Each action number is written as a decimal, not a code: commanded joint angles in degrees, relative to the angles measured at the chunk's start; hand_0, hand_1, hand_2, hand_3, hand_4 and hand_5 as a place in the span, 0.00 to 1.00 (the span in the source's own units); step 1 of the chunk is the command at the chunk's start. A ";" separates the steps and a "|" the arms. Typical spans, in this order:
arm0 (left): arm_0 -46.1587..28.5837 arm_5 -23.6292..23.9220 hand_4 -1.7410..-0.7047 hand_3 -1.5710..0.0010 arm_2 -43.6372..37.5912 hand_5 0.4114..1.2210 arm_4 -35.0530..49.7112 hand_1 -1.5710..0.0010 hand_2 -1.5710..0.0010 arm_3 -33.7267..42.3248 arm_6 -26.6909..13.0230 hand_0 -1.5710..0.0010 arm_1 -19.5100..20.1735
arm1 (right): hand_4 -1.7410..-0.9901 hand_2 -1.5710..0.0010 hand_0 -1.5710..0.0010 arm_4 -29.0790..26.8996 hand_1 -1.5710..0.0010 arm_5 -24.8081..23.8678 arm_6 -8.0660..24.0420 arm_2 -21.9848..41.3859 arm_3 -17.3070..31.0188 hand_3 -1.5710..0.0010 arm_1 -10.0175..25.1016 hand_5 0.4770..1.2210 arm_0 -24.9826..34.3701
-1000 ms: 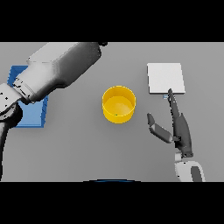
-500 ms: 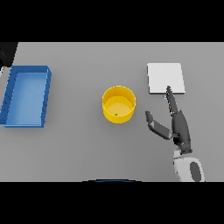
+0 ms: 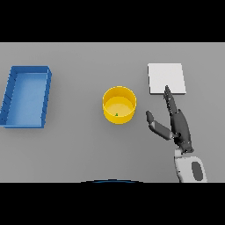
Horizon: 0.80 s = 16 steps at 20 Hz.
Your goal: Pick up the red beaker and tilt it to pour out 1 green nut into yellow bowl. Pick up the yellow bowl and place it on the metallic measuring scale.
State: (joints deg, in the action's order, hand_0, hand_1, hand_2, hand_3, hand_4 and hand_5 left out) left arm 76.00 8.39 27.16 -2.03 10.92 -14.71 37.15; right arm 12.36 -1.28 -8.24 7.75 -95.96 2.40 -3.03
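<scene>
The yellow bowl (image 3: 119,104) stands upright at the table's middle with a small green nut (image 3: 116,115) inside it. To its right my right hand (image 3: 177,125) is open, fingers straight and pointing away from me, thumb spread toward the bowl but apart from it. Its fingertips reach the near edge of the flat metallic measuring scale (image 3: 166,78) at the back right. No red beaker shows in view, and my left hand is out of view.
A blue tray (image 3: 27,95) lies at the table's left side with nothing visible in it.
My left arm, which covered the upper left a second ago, has withdrawn out of view and uncovered the blue tray. The right hand has shifted slightly toward the bowl.
</scene>
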 commanded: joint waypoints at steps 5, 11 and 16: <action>-12.60 4.33 0.00 0.11 -2.50 1.00 8.74 0.00 0.00 11.49 -5.53 0.00 2.39 | 0.73 1.00 1.00 1.81 1.00 -0.28 -0.81 0.91 -0.39 1.00 0.53 0.31 -0.45; -29.40 12.58 0.00 0.12 -2.33 1.00 16.34 0.00 0.00 32.95 -13.08 0.00 5.89 | 0.72 1.00 1.00 1.46 1.00 -0.27 -0.50 0.15 0.27 1.00 1.18 0.30 -0.61; -38.14 18.62 0.00 0.12 0.67 0.91 19.70 0.00 0.00 44.27 -17.98 0.00 6.75 | 0.75 1.00 1.00 1.39 1.00 -0.51 -0.79 0.28 0.56 1.00 0.56 0.28 0.02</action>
State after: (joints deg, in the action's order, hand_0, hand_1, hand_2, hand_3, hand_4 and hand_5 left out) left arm 37.83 27.00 27.86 17.85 55.20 -32.58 43.84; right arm 13.74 -1.80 -9.14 8.03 -95.40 2.96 -3.00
